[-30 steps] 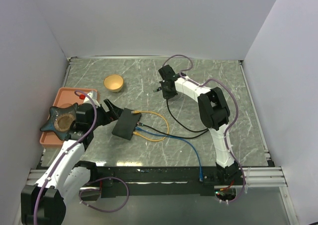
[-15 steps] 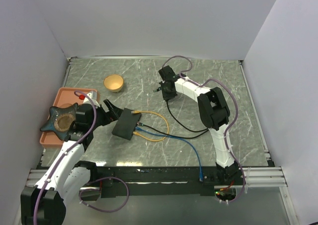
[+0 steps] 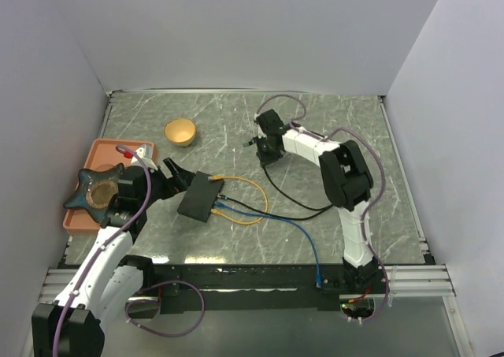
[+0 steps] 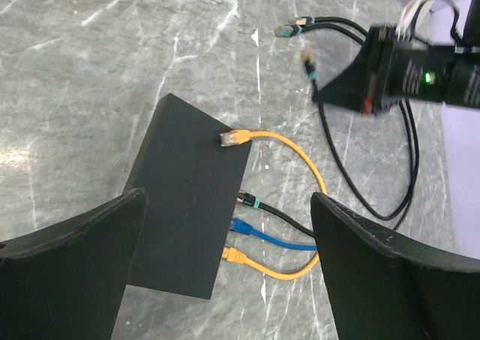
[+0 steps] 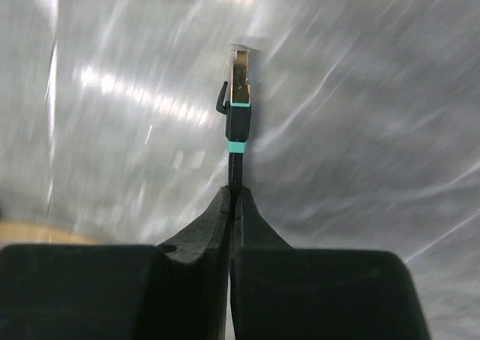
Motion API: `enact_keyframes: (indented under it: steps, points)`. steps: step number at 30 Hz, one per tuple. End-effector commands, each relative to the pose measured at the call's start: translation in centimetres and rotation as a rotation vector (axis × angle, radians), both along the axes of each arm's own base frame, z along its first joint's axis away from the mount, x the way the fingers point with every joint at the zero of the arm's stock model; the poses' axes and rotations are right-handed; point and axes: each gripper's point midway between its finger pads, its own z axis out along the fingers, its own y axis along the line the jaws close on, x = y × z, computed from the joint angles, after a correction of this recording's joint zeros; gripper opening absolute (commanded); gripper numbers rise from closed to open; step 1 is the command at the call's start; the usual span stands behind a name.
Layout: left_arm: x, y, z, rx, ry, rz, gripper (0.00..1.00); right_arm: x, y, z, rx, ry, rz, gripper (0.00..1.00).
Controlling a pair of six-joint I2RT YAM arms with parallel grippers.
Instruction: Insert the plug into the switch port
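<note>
Top external view: switch (image 3: 198,198) lies mid-table, cables (image 4: 277,240) crowding its port edge. Left gripper (image 3: 175,172) gapes beside it. Right gripper (image 5: 231,194), well apart beyond, pinches the cord just behind the plug (image 5: 238,85). A bowl (image 3: 180,131) sits farther back.

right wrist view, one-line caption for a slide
Right gripper pinches the black cable just behind its gold-tipped plug.

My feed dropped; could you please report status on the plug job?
Right hand shut on black cable behind plug, away from switch. Left hand open near switch. Other cables crowd its port edge.
</note>
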Motion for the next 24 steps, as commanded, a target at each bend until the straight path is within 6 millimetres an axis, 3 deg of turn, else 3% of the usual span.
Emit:
enact_keyframes:
  steps: [1, 5, 9, 16, 20, 24]
  points:
    - [0.0, -1.1, 1.2, -0.047, -0.063, -0.058, 0.96, -3.4, 3.8, 5.8, 0.220, -0.064, 0.175, 0.00]
    - [-0.2, -2.2, 2.2, -0.086, -0.120, -0.123, 0.98, -7.0, 6.5, 9.2, 0.364, -0.076, 0.330, 0.00]
    - [-0.8, -3.5, 2.9, -0.127, -0.168, -0.206, 0.99, -12.0, 9.6, 12.9, 0.482, -0.088, 0.557, 0.00]
    - [-1.9, -4.9, 4.5, -0.179, -0.250, -0.304, 0.96, -18.2, 12.0, 17.3, 0.620, -0.091, 0.834, 0.00]
    - [-2.4, -5.2, 5.1, -0.194, -0.279, -0.327, 0.91, -19.5, 12.1, 19.0, 0.675, -0.103, 0.896, 0.00]
    - [-2.9, -5.5, 5.9, -0.211, -0.316, -0.352, 0.87, -19.8, 12.2, 19.1, 0.673, -0.089, 0.913, 0.00]
